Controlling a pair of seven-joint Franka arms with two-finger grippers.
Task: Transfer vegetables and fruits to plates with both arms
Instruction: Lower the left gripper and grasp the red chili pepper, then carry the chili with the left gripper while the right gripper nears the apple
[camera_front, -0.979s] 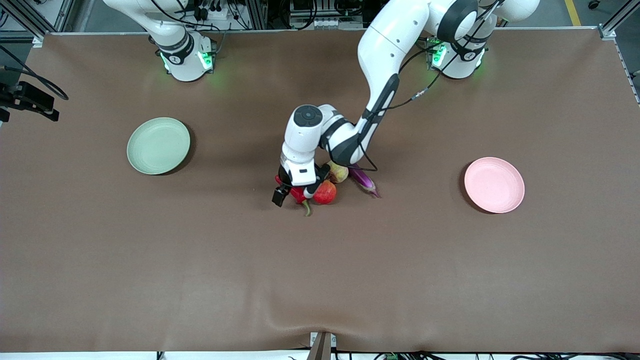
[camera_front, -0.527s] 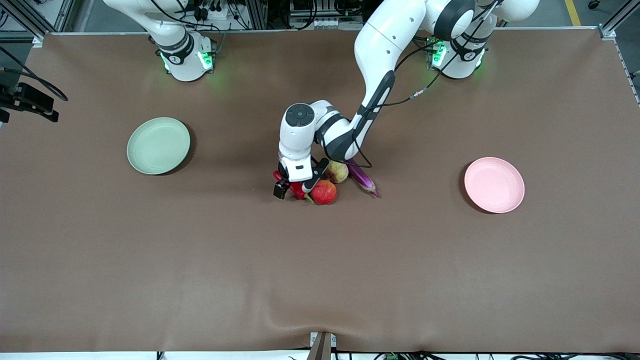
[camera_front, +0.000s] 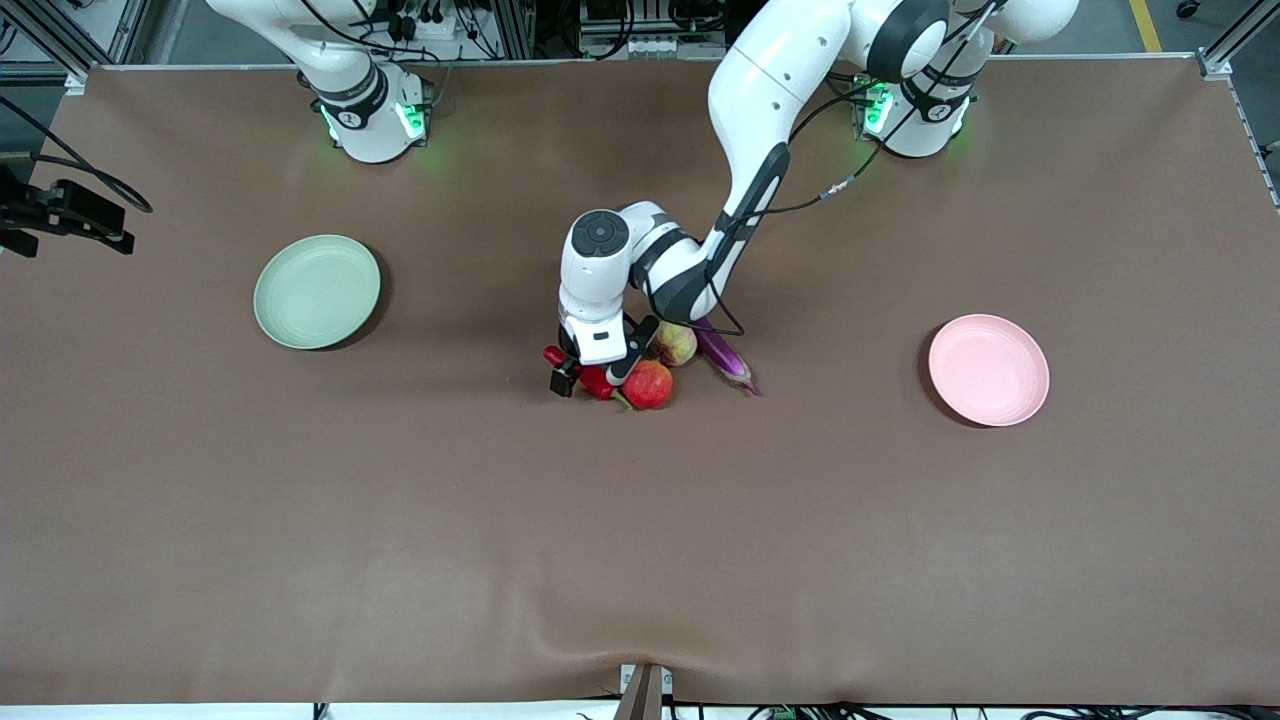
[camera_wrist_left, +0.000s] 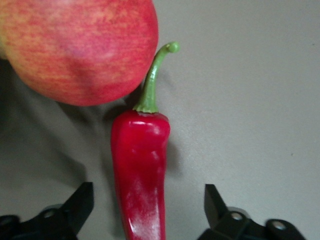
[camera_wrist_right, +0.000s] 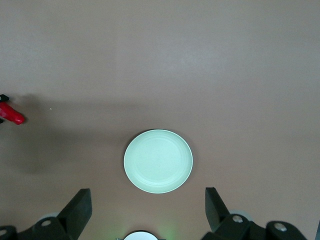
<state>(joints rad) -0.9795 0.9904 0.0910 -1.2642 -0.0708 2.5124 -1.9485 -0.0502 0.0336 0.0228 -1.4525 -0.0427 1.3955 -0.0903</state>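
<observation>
The red chili pepper (camera_wrist_left: 140, 170) with its green stem lies on the table in the middle cluster (camera_front: 598, 383). My left gripper (camera_wrist_left: 147, 206) is low over it and open, one finger on each side with a gap on both (camera_front: 592, 380). The red fruit (camera_front: 649, 384) touches the chili's stem end (camera_wrist_left: 82, 47). The yellowish-green fruit (camera_front: 678, 344) and the purple eggplant (camera_front: 727, 357) lie beside it, partly under the left arm. My right gripper (camera_wrist_right: 147, 210) hangs open and empty, high over the pale green plate (camera_wrist_right: 158, 161). The green plate (camera_front: 317, 291) and the pink plate (camera_front: 988, 370) hold nothing.
My right gripper with its cable (camera_front: 70, 215) shows at the left edge of the front picture. Both green-lit bases (camera_front: 370, 115) (camera_front: 915, 110) stand along the edge farthest from the front camera. Brown cloth (camera_front: 640, 550) covers the table.
My left gripper has come down and pulled in slightly toward the bases, so that it now straddles the chili. My right gripper has shifted a little.
</observation>
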